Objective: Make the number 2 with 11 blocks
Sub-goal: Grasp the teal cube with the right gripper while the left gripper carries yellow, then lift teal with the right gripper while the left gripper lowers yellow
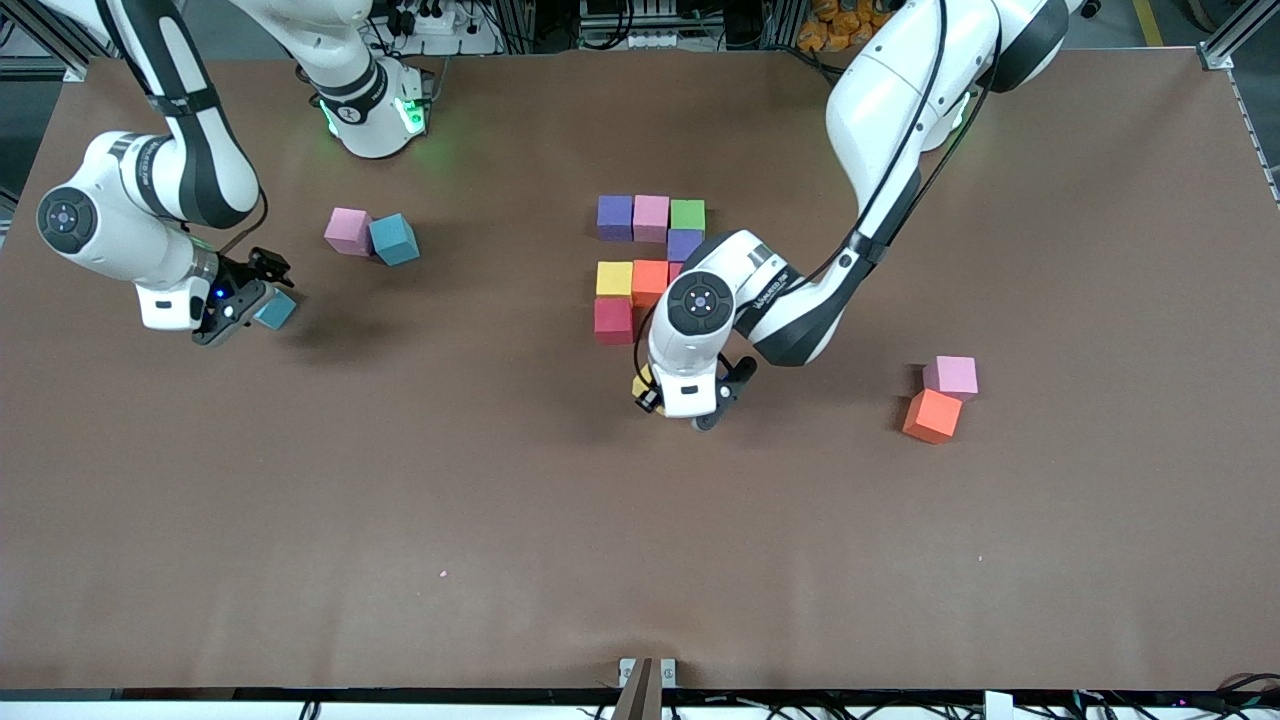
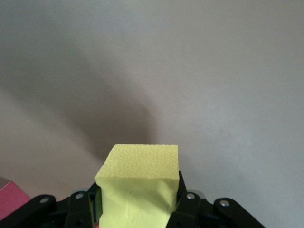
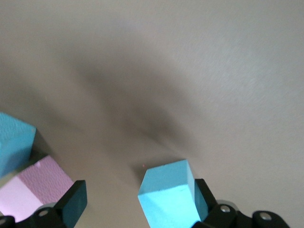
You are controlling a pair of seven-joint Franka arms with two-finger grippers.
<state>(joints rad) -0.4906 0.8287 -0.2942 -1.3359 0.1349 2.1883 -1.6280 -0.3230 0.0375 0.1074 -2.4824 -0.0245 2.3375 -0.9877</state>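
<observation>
The partial number 2 lies mid-table: purple (image 1: 614, 217), pink (image 1: 651, 217) and green (image 1: 688, 214) blocks in a row, a purple block (image 1: 684, 244) under the green, then yellow (image 1: 614, 278) and orange (image 1: 650, 280), and a red block (image 1: 613, 320) nearest the front camera. My left gripper (image 1: 650, 392) (image 2: 137, 202) is shut on a yellow block (image 1: 640, 384) (image 2: 142, 164), just over the table beside the red block (image 2: 9, 202). My right gripper (image 1: 262, 292) (image 3: 138, 202) stands open. A light blue block (image 1: 275, 310) (image 3: 168, 194) lies on the table below it, apart from both fingers.
A pink block (image 1: 348, 230) (image 3: 35, 187) and a blue block (image 1: 394, 239) (image 3: 14, 145) touch each other toward the right arm's end. A pink block (image 1: 951, 376) and an orange block (image 1: 931, 416) sit together toward the left arm's end. The left arm hides part of the figure.
</observation>
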